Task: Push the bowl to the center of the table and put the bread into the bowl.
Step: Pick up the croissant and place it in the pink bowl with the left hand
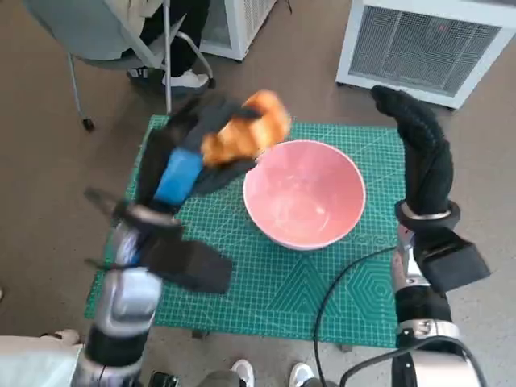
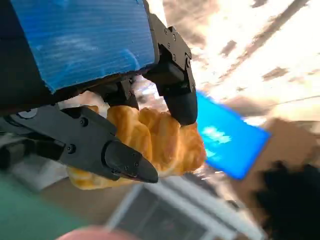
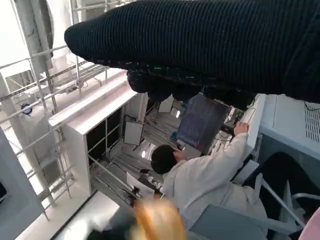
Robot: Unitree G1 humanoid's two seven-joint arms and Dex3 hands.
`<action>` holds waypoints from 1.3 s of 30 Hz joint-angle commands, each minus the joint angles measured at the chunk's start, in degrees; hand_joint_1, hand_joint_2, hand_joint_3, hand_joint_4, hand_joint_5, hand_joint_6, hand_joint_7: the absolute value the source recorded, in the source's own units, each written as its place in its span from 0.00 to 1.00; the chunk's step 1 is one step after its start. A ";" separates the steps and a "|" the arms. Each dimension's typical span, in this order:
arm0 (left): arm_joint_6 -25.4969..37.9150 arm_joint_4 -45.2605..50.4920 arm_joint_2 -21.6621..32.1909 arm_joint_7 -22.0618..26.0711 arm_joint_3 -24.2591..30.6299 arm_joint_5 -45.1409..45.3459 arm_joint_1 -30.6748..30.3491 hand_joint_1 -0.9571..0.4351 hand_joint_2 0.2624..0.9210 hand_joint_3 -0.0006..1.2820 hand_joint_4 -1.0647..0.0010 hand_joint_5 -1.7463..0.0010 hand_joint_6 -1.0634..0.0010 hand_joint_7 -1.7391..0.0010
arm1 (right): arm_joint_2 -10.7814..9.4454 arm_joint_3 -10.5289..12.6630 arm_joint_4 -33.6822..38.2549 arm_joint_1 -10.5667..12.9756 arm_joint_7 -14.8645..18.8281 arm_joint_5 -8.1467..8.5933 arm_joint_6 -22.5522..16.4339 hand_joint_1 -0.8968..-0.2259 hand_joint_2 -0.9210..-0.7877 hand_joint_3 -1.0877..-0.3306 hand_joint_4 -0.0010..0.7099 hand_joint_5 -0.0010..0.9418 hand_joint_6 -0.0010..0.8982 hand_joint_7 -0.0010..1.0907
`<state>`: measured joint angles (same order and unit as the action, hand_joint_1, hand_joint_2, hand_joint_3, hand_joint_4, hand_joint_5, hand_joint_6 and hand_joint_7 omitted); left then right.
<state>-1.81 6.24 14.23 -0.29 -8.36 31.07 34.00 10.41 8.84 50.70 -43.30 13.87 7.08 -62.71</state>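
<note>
Brown floor, a green cutting mat (image 1: 266, 290) over the small table, white vented units behind, a person seated at a desk in the right wrist view. My left hand (image 1: 189, 161) is lifted off the mat with the bread (image 1: 246, 127) clamped between its black fingers (image 2: 125, 162); the left wrist view shows one finger under the loaf and another pressing from above. I read that as a carry grip, bread raised to clear the rim. The pink bowl (image 1: 305, 193) sits about mid-mat, just beyond those fingertips and below them, so the push looks done and the drop is left. My right hand (image 1: 419, 153) stands upright beside the bowl's far side, holding nothing, fingers extended and together, probably parked out of the way. No readable writing or brand anywhere; the mat shows grid lines and geometric patterns only.
</note>
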 commanded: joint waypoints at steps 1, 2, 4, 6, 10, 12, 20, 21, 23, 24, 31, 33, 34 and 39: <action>-4.24 -9.84 -0.57 -1.35 -2.90 0.76 6.01 0.69 1.00 0.02 0.30 0.37 0.36 0.35 | 0.23 0.22 -0.10 1.61 0.42 0.50 0.32 0.48 0.00 0.36 0.52 0.00 0.28 0.24; -5.03 -11.83 -0.70 -1.36 -3.45 0.79 7.21 0.69 1.00 0.02 0.30 0.38 0.37 0.34 | 0.30 0.25 -0.16 1.63 0.38 0.46 0.35 0.48 0.00 0.36 0.52 0.00 0.28 0.24; -6.63 -15.86 -0.99 -1.21 -4.65 0.84 9.48 0.69 1.00 0.02 0.30 0.37 0.39 0.34 | 0.47 0.32 -0.28 1.69 0.28 0.37 0.41 0.48 0.00 0.36 0.51 0.00 0.28 0.24; -8.15 -20.19 -1.35 -0.75 -5.93 0.74 11.79 0.69 1.00 0.04 0.31 0.36 0.41 0.32 | 0.59 0.39 -0.37 1.77 0.16 0.28 0.47 0.49 0.00 0.36 0.51 0.00 0.28 0.24; -10.22 -27.66 -2.30 0.04 -7.87 0.36 15.53 0.69 1.00 0.05 0.32 0.36 0.44 0.30 | 0.73 0.47 -0.51 1.92 -0.16 -0.04 0.50 0.49 0.00 0.36 0.51 0.00 0.29 0.24; -11.38 -30.92 -2.62 -0.12 -8.59 0.35 16.85 0.69 1.00 0.05 0.32 0.36 0.45 0.29 | 0.77 0.48 -0.60 1.98 -0.31 -0.18 0.50 0.49 0.00 0.36 0.51 0.00 0.29 0.24; -14.07 -46.16 -4.89 3.09 -10.51 -1.39 22.16 0.69 1.00 0.07 0.33 0.36 0.48 0.27 | 1.05 0.65 -1.56 2.54 -1.07 -0.74 0.61 0.49 0.00 0.35 0.51 0.00 0.28 0.24; -14.08 -47.70 -5.15 4.28 -10.46 -2.02 22.59 0.69 1.00 0.07 0.34 0.36 0.48 0.27 | 1.11 0.67 -1.71 2.64 -1.17 -0.83 0.62 0.49 0.00 0.35 0.51 0.00 0.28 0.24; -14.15 -50.15 -5.45 6.47 -10.36 -3.07 23.28 0.69 1.00 0.07 0.34 0.36 0.47 0.27 | 1.16 0.67 -1.97 2.78 -1.37 -0.98 0.66 0.49 0.00 0.35 0.51 0.00 0.28 0.24; -14.19 -51.07 -5.51 7.39 -10.32 -3.48 23.55 0.69 1.00 0.08 0.36 0.35 0.48 0.26 | 1.17 0.67 -2.10 2.84 -1.45 -1.05 0.68 0.49 0.00 0.35 0.51 0.00 0.28 0.24; -10.17 -55.00 -4.50 18.92 -12.27 -4.00 25.58 0.59 0.96 0.14 0.64 0.50 0.69 0.37 | 1.26 0.71 -2.54 3.03 -1.92 -1.25 0.86 0.49 0.00 0.34 0.51 0.00 0.28 0.24; -8.61 -55.03 -3.84 23.22 -12.96 -4.09 26.25 0.49 0.98 0.10 0.78 0.76 0.81 0.54 | 1.26 0.71 -2.52 3.00 -2.04 -1.23 0.88 0.49 0.00 0.34 0.50 0.00 0.28 0.24; -7.98 -54.87 -3.56 24.95 -13.18 -4.18 26.48 0.47 0.99 0.09 0.81 0.80 0.85 0.57 | 1.25 0.71 -2.50 2.98 -2.09 -1.24 0.89 0.49 0.00 0.34 0.50 0.00 0.28 0.24; -5.47 -51.51 -1.72 32.65 -13.42 -5.22 26.52 0.41 0.99 0.04 0.96 0.97 0.98 0.73 | 1.06 0.63 -2.39 2.81 -2.39 -1.32 1.01 0.49 0.00 0.34 0.50 0.00 0.27 0.24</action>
<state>-8.25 -47.91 11.11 28.92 -21.73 27.00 58.93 11.28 9.33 48.02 -41.64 12.04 6.40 -62.44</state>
